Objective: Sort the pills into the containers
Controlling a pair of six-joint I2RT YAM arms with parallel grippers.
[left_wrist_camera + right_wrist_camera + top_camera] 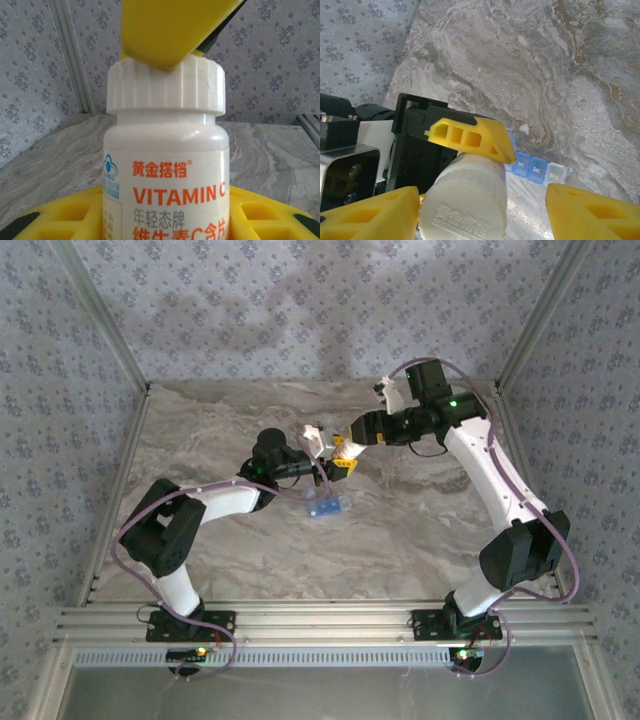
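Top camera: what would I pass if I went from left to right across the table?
left arm → bottle → right arm

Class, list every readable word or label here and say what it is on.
"VITAMIN C": bottle label.
"黄金搭档": same label, above.
"年轻态牌": same label, below.
"Fri.", "Sat.": pill box lids; the next lid is blurred.
Raised characters on the cap: unreadable.
Blue logo text on the label: too small.
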